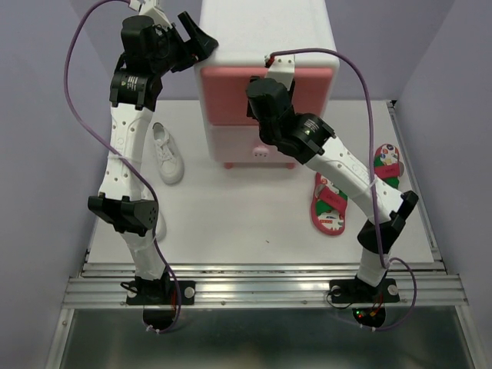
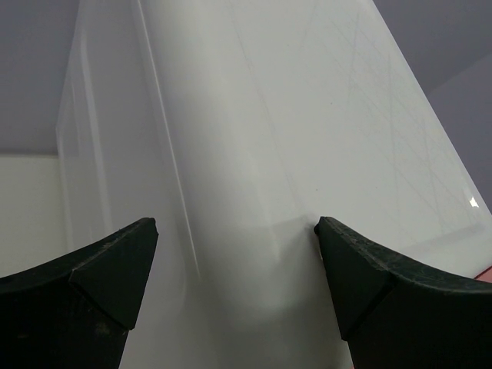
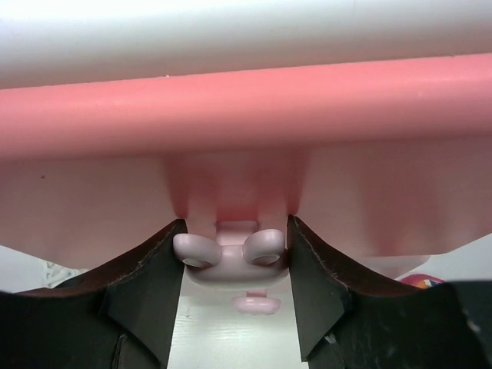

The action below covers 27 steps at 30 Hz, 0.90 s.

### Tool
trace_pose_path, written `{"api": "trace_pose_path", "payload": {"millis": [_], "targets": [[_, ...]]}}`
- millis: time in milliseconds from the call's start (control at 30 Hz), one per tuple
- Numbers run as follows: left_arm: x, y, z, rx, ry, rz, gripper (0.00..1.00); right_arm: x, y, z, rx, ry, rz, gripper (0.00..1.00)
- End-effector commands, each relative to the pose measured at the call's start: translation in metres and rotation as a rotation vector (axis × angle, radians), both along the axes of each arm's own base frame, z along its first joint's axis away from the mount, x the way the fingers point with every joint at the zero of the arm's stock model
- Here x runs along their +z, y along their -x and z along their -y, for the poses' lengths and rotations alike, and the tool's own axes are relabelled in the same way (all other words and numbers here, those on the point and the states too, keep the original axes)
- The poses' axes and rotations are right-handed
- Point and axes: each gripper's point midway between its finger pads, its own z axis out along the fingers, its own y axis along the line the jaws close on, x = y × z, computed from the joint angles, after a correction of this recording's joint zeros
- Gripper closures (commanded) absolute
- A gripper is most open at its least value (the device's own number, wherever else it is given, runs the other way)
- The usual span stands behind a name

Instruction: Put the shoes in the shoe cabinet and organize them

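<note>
**Slipped knob or dragged cabinet**

Pinched the bunny knob with the right hand, still about half open upon it; straddled the shoe cabinet at its corner with the left hand, spread wide, holding nothing; left the white sneaker and both flip-flops out on the worktop; probably risked losing the small rounded knob, or hauling the light cabinet forward if poorly braced.

A robotics lab cell. Lilac panels box in the white tabletop at 9 and 3 o'clock. Two cabled arms bolt to a metal rail at 6 o'clock.
</note>
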Motion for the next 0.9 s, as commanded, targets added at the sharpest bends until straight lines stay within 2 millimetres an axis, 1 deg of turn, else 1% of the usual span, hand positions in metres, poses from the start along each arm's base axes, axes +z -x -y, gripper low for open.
{"api": "trace_pose_path", "payload": {"millis": [0, 67, 100, 133, 167, 200, 233, 267, 300, 333, 367, 400, 433, 467, 533, 567, 600, 667, 700, 733, 767, 800, 833, 867], "targets": [[-0.061, 0.003, -0.003, 0.021, -0.112, -0.178, 0.05, 0.013, 0.026, -0.001, 0.042, -0.158, 0.011, 0.83], [-0.066, 0.003, -0.002, 0.030, -0.122, -0.192, 0.05, 0.010, 0.036, 0.001, 0.064, -0.162, 0.001, 0.86], [-0.067, 0.003, -0.002, 0.030, -0.123, -0.195, 0.06, 0.018, 0.043, 0.008, 0.075, -0.178, 0.009, 0.87], [-0.069, 0.003, -0.001, 0.033, -0.128, -0.199, 0.06, 0.008, 0.050, 0.003, 0.100, -0.163, -0.010, 0.89], [-0.071, 0.003, -0.003, 0.045, -0.130, -0.206, 0.06, 0.013, 0.062, 0.002, 0.131, -0.174, -0.007, 0.89], [-0.073, 0.002, -0.003, 0.048, -0.131, -0.211, 0.06, 0.007, 0.065, -0.003, 0.148, -0.160, -0.021, 0.90], [-0.074, 0.002, -0.004, 0.055, -0.134, -0.216, 0.06, 0.009, 0.074, -0.002, 0.161, -0.176, -0.022, 0.91], [-0.075, 0.002, -0.005, 0.063, -0.136, -0.217, 0.06, 0.007, 0.086, -0.008, 0.188, -0.167, -0.037, 0.91], [-0.076, 0.001, -0.005, 0.066, -0.136, -0.221, 0.06, 0.007, 0.094, -0.011, 0.205, -0.169, -0.042, 0.91], [-0.078, 0.001, -0.004, 0.068, -0.138, -0.227, 0.06, 0.005, 0.102, -0.008, 0.200, -0.178, -0.052, 0.91], [-0.079, 0.000, -0.005, 0.072, -0.138, -0.229, 0.07, 0.004, 0.110, -0.011, 0.213, -0.181, -0.059, 0.91], [-0.080, -0.001, -0.005, 0.078, -0.136, -0.232, 0.07, 0.004, 0.123, -0.020, 0.245, -0.184, -0.067, 0.91], [-0.081, -0.001, -0.006, 0.083, -0.137, -0.235, 0.07, 0.002, 0.130, -0.021, 0.252, -0.184, -0.074, 0.91], [-0.082, -0.002, -0.006, 0.087, -0.139, -0.238, 0.07, -0.001, 0.143, -0.024, 0.260, -0.193, -0.088, 0.92], [-0.084, -0.003, -0.006, 0.089, -0.144, -0.241, 0.07, -0.004, 0.156, -0.027, 0.266, -0.203, -0.105, 0.94], [-0.085, -0.002, -0.006, 0.087, -0.147, -0.245, 0.07, -0.008, 0.162, -0.024, 0.250, -0.216, -0.121, 0.94], [-0.086, -0.002, -0.006, 0.090, -0.151, -0.245, 0.07, -0.008, 0.174, -0.031, 0.278, -0.228, -0.130, 0.94], [-0.090, -0.002, -0.008, 0.094, -0.162, -0.256, 0.07, -0.013, 0.188, -0.035, 0.301, -0.226, -0.156, 0.96], [-0.092, -0.002, -0.008, 0.096, -0.167, -0.259, 0.07, -0.012, 0.193, -0.037, 0.312, -0.234, -0.164, 0.96], [-0.091, -0.002, -0.009, 0.095, -0.174, -0.256, 0.07, -0.012, 0.205, -0.042, 0.324, -0.247, -0.171, 0.96], [-0.094, -0.002, -0.010, 0.098, -0.179, -0.262, 0.07, -0.018, 0.211, -0.036, 0.315, -0.215, -0.193, 0.96], [-0.094, -0.002, -0.010, 0.099, -0.180, -0.260, 0.07, -0.020, 0.216, -0.038, 0.315, -0.211, -0.202, 0.96], [-0.095, -0.002, -0.011, 0.100, -0.186, -0.263, 0.07, -0.019, 0.227, -0.038, 0.331, -0.213, -0.213, 0.96], [-0.096, -0.002, -0.012, 0.106, -0.188, -0.264, 0.07, -0.019, 0.231, -0.037, 0.335, -0.211, -0.219, 0.96]]}}
